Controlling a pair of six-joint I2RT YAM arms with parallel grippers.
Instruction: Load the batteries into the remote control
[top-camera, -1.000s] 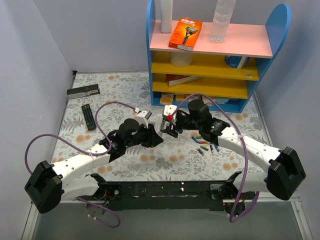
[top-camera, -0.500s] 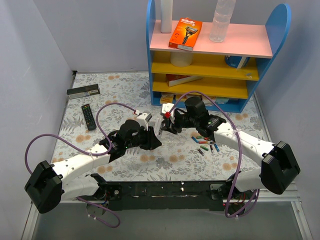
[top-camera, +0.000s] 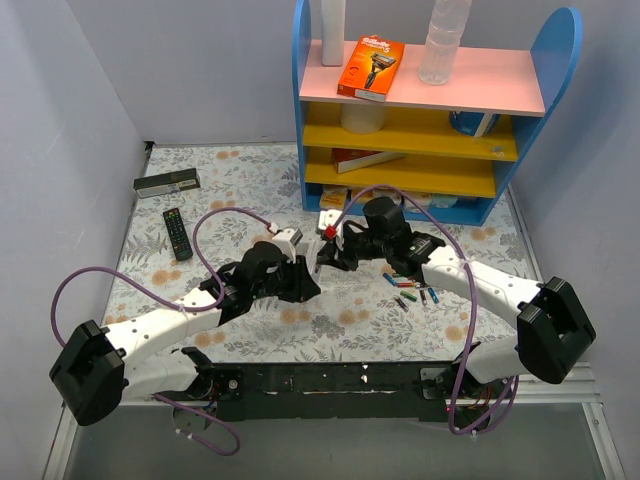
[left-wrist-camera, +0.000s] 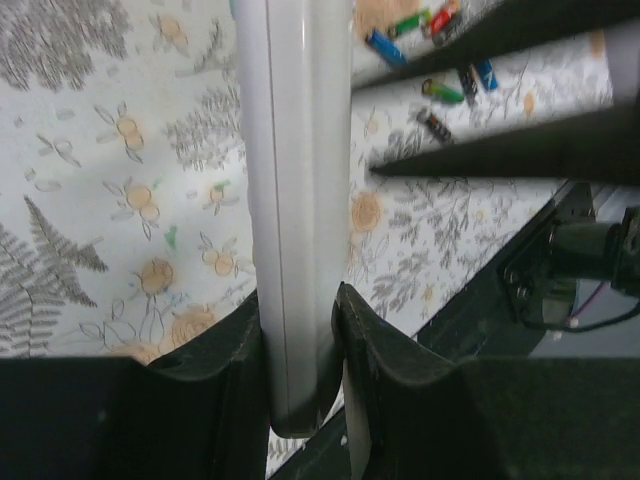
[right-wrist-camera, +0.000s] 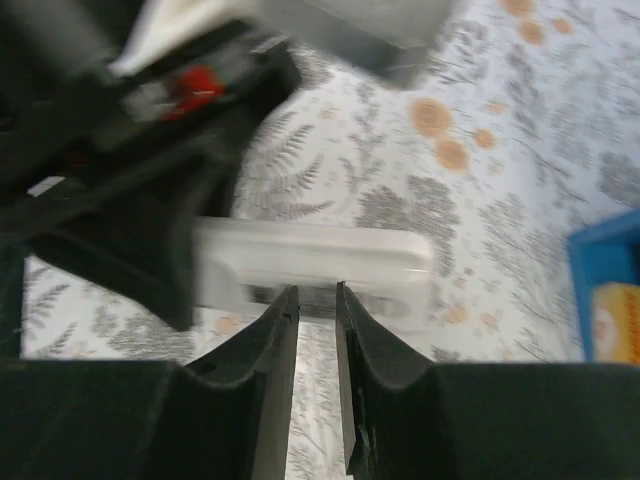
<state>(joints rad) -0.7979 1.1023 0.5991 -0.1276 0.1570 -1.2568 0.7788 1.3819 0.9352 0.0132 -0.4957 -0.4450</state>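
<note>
Remote control (left-wrist-camera: 295, 200) is clamped in the left gripper (left-wrist-camera: 298, 305), held between the arms, long axis crosswise just ahead of the right gripper (right-wrist-camera: 313, 295), jaws narrowly apart (whether they pinch anything, I cannot tell).

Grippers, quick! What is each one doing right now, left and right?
Left gripper: shut on the remote control.
Right gripper: jaws nearly together at the remote control's edge; too blurry to tell if it grips.
</note>
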